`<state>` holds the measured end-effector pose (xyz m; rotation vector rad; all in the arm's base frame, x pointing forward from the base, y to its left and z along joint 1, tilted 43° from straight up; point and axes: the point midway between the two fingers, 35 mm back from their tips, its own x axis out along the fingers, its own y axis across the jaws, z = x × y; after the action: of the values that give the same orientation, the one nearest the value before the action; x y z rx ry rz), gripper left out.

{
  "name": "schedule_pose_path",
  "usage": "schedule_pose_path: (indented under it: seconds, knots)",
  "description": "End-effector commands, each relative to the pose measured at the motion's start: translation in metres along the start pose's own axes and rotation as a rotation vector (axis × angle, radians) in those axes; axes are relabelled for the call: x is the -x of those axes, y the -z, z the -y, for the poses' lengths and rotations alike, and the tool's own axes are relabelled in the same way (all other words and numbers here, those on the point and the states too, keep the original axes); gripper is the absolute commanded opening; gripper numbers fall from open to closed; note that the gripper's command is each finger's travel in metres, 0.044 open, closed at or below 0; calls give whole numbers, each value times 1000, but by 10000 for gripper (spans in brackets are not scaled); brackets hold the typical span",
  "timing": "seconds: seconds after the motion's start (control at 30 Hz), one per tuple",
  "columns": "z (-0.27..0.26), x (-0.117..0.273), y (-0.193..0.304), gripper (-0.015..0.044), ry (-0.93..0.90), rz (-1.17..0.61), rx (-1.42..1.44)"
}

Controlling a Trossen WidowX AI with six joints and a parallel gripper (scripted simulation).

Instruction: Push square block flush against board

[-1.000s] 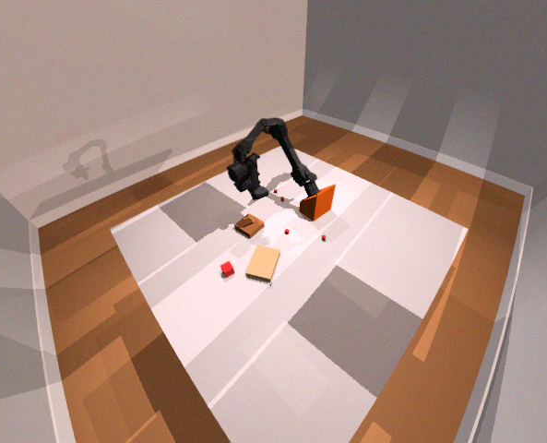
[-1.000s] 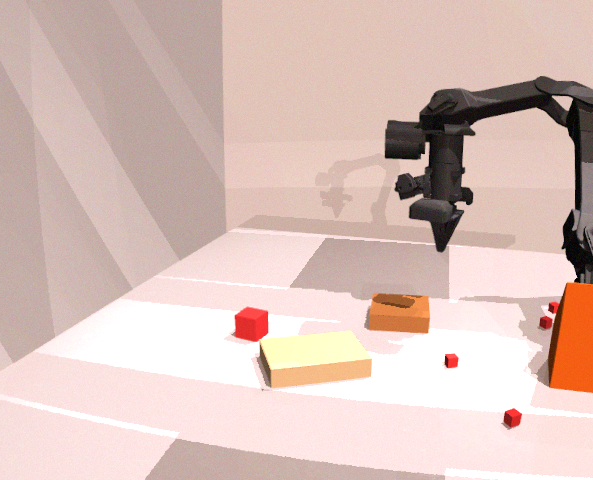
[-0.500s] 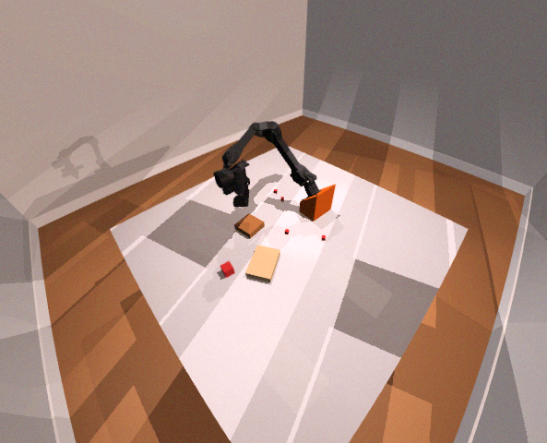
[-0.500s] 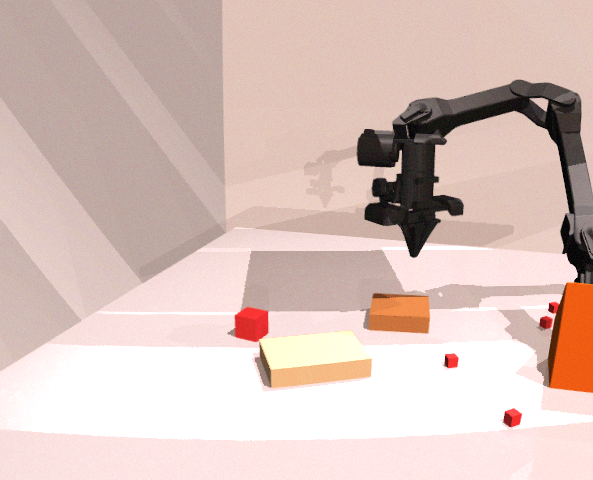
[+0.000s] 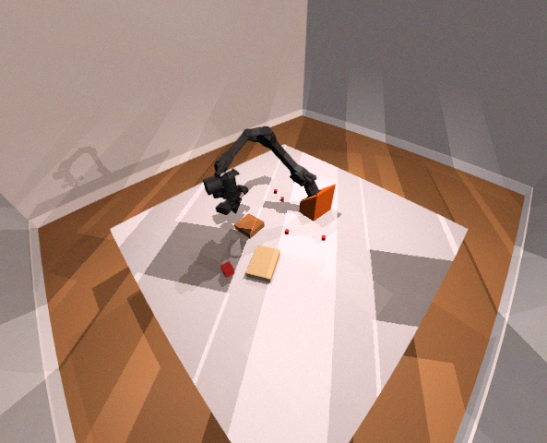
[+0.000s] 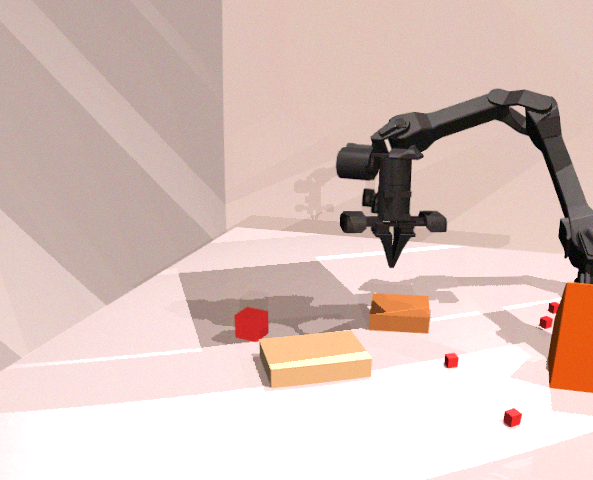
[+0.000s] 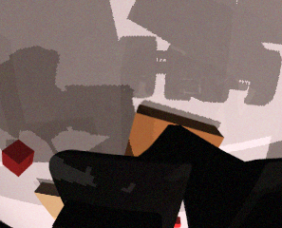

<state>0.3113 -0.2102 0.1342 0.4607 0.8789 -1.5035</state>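
Observation:
The square block (image 5: 249, 225) (image 6: 399, 312) (image 7: 150, 130) is brown-orange and lies flat on the table, turned at an angle to the board in the top view. The board (image 5: 263, 262) (image 6: 314, 359) (image 7: 50, 204) is tan, longer and also flat. A strip of table shows between them, so they are apart. My gripper (image 6: 391, 264) (image 7: 173, 131) is shut and empty, pointing down, in the air above the table. In the exterior view its tips stand above the block's far side. In the wrist view the fingers hide part of the block and much of the board.
A red cube (image 5: 227, 269) (image 6: 251, 324) (image 7: 18, 158) lies close to the board, on the left in the top view. Several tiny red cubes (image 5: 286, 231) (image 6: 451, 360) lie between the block and the arm's base and around it. A tall orange box (image 5: 323, 202) (image 6: 586, 338) stands by the base.

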Motion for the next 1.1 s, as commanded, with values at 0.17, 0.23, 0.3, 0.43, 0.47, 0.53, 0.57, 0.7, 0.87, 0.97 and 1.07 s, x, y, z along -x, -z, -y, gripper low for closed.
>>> schedule_pose_path:
  seconds: [0.17,0.23,0.3,0.43,0.47,0.53,0.57,0.7,0.87,0.97,1.07]
  knots:
    - [-12,-15,-17,0,4,12,-237]
    - [-12,-15,-17,0,4,12,-237]
    - [-12,-15,-17,0,4,12,-237]
    - [-13,-42,-18,0,4,12,-240]
    - [-12,-58,-19,0,4,14,-241]
    - [-11,-70,-19,0,5,15,-242]
    - [-11,-70,-19,0,5,15,-242]
    - [-11,-70,-19,0,5,15,-242]
    - [-13,-70,-15,0,5,14,-242]
    - [-14,-70,-12,0,5,14,-242]
    - [-15,-70,-9,0,5,13,-242]
